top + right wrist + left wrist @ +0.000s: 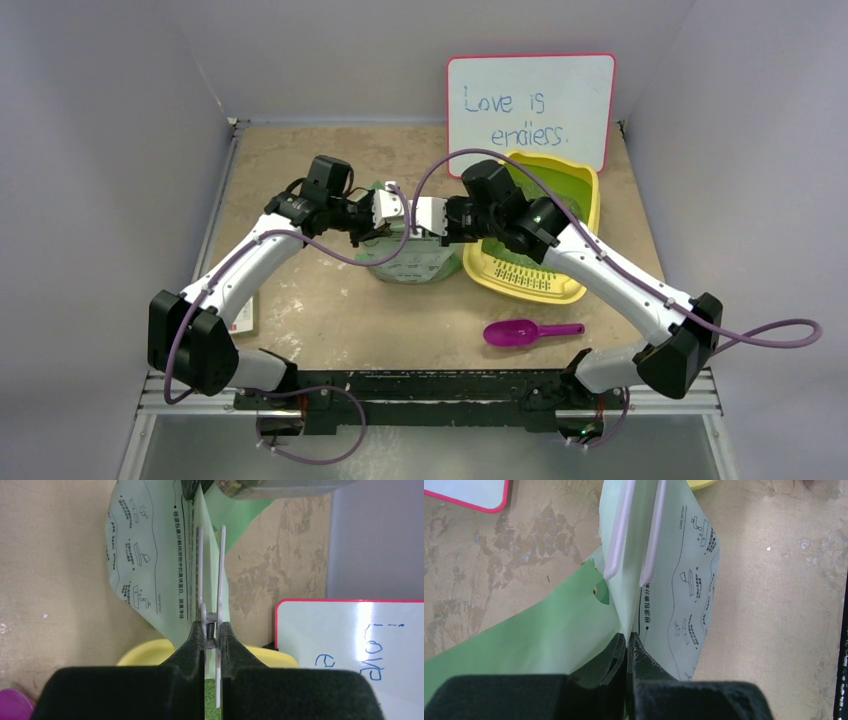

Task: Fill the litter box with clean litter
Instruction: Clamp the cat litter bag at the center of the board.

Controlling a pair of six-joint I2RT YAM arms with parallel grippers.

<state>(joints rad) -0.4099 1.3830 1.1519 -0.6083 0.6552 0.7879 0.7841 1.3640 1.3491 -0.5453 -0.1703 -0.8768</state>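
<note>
Pinching the floppy pale green printed plastic bag (pixel 410 262) at its top, left gripper (pixel 628 637) clamps film, right gripper (pixel 213 627) clamps its white spring clip (pixel 212 616). Shallow yellow plastic litter box (pixel 520 272) sits just right: light, stiff, probably best gripped by its rim.

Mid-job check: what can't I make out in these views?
- Mouth of the bag: top view, covered by the left gripper and right gripper; open or sealed, unclear.
- Fill level of the litter box: top view, right arm overlaps it.
- The scoop: right wrist view, cut by the corner.
- Fine print by the bag's little drawings: wrist views, too small to read.
</note>
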